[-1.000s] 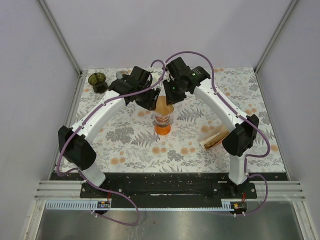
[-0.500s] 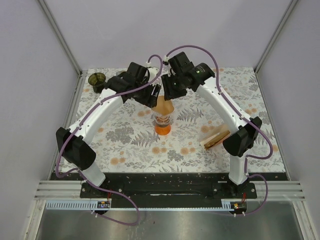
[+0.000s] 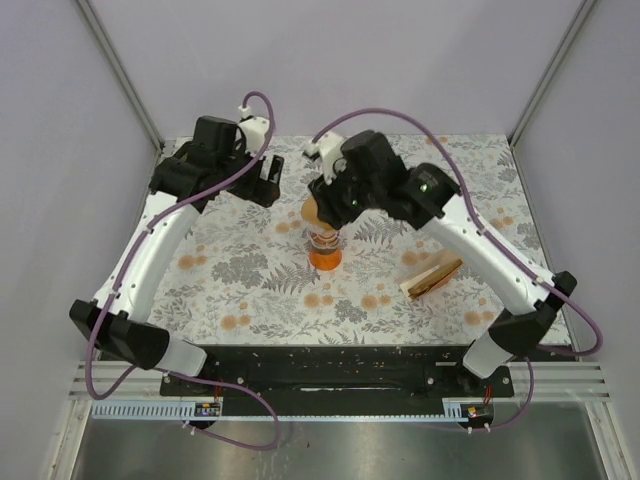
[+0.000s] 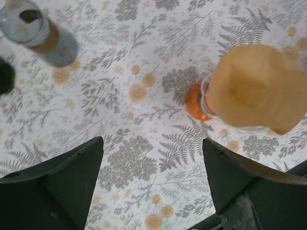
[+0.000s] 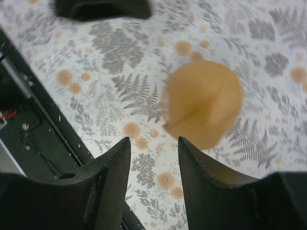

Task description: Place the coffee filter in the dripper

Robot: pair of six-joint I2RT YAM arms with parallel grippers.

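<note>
1. Arms: qty 2. Grippers: qty 2.
2. Left gripper (image 4: 152,143): fingers wide apart, nothing betw. them. It hangs over the table (image 3: 260,290) at far left, well apart from the dripper (image 3: 326,245).
3. Right gripper (image 5: 153,141): fingers apart w/ a narrower gap, nothing clamped. It hangs above the dripper, not touching it.
4. Coffee filter (image 3: 313,211): qty 1, brown paper cone. It sits in the mouth of the dripper w/ its upper part sticking out above the rim, leaning toward the far left. No finger touches it.
5. Dripper: qty 1, clear body on an orange base, upright, approx. mid-table.
6. Other items:
   - Tan stack (image 3: 432,275): qty 1, lying flat on the right side of the table, well apart from the dripper.
   - Glass (image 4: 29,26): qty 1, clear, upright at far left (left wrist view only).
   - Dark item (image 4: 5,76): qty 1, near the glass, cut off by the frame edge; type can't be told.
</note>
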